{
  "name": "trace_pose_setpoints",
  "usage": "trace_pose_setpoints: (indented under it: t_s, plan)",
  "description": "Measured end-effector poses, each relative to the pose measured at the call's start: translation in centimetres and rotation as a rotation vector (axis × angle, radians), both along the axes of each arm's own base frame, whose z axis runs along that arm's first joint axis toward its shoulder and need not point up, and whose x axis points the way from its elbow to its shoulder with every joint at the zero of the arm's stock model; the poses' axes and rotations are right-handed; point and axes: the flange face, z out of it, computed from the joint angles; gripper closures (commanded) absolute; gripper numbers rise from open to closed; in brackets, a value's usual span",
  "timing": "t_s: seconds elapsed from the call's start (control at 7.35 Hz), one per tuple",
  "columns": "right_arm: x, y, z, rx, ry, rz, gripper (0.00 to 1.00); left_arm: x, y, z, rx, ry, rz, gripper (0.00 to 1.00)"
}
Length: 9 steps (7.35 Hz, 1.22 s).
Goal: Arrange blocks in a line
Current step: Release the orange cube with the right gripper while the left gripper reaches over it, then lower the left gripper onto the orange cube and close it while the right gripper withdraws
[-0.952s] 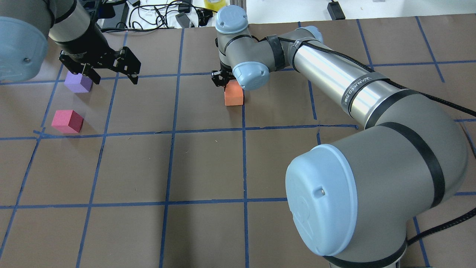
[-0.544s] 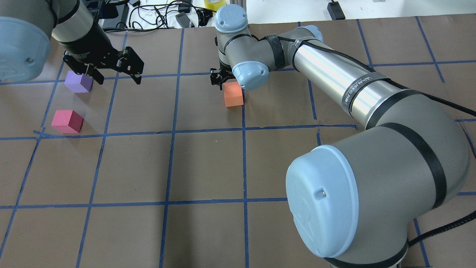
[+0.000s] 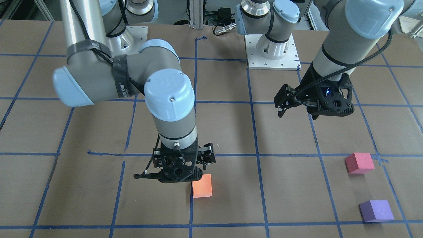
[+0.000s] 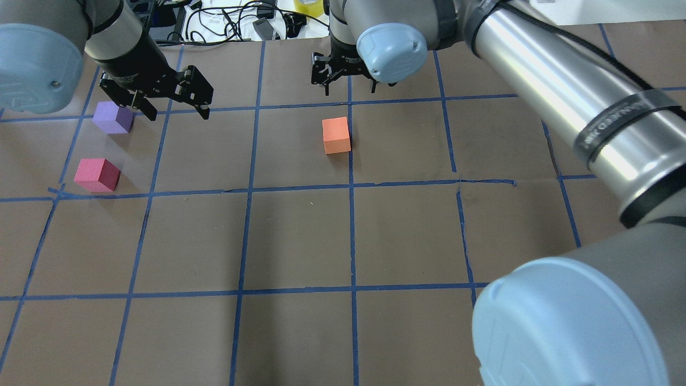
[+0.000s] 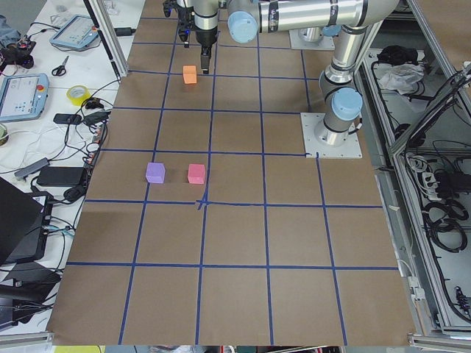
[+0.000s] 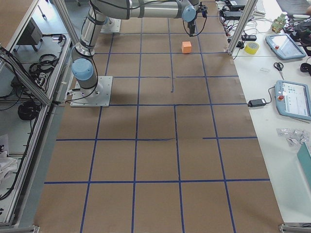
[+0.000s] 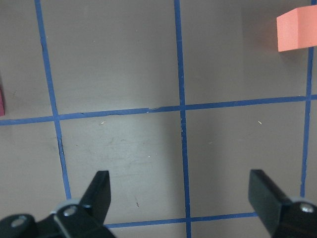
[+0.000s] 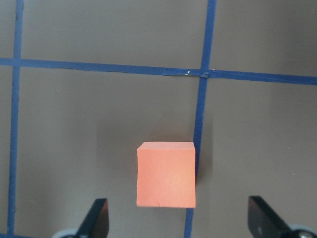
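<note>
The orange block (image 4: 336,135) lies alone on the brown table (image 4: 300,236), beside a blue tape line. My right gripper (image 4: 335,78) hovers open and empty above it. In the right wrist view the orange block (image 8: 166,174) shows between and below the two spread fingertips (image 8: 96,218). The purple block (image 4: 112,118) and the pinkish-red block (image 4: 97,175) lie near each other at the left. My left gripper (image 4: 176,107) is open and empty, in the air just right of the purple block. Its wrist view shows bare table between its fingers (image 7: 99,191) and the orange block (image 7: 297,29) at the top right.
Blue tape lines (image 4: 246,188) divide the table into squares. Cables and devices (image 4: 236,21) lie beyond the far edge. In the front view the blocks show as orange (image 3: 202,186), pinkish-red (image 3: 359,163) and purple (image 3: 376,211).
My right gripper has risen and drawn back from the orange block, which stays where it lay. My left gripper has drifted slightly to the right, still open.
</note>
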Motion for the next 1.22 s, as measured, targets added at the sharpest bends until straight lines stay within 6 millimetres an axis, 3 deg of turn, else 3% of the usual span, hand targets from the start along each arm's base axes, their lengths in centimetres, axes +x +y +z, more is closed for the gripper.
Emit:
trace_pose_setpoints:
  t_s: [0.27,0.41,0.54,0.68,0.95,1.22]
  plan:
    - [-7.8,1.6,7.0,0.007,0.031,0.055,0.04,-2.9,-2.9,-3.4,-0.047,0.002,-0.027,0.00]
    - [-11.8,2.3,9.4,0.009,0.040,0.051,0.04,-5.2,-4.5,-6.0,-0.069,0.006,-0.031,0.00]
    - [-15.2,2.8,10.1,0.022,0.048,0.061,0.04,-8.0,-6.0,-8.9,-0.087,0.014,-0.018,0.00]
    - [-17.1,3.9,9.9,0.037,0.055,0.085,0.04,-11.1,-7.3,-11.9,-0.105,0.025,0.003,0.01]
    - [-18.8,7.2,8.4,-0.002,0.092,0.092,0.00,-17.9,-9.7,-17.0,-0.127,0.049,0.037,0.00]
    - [-19.7,8.8,8.1,-0.068,0.152,0.076,0.00,-23.2,-11.1,-19.7,-0.131,0.064,0.053,0.00]
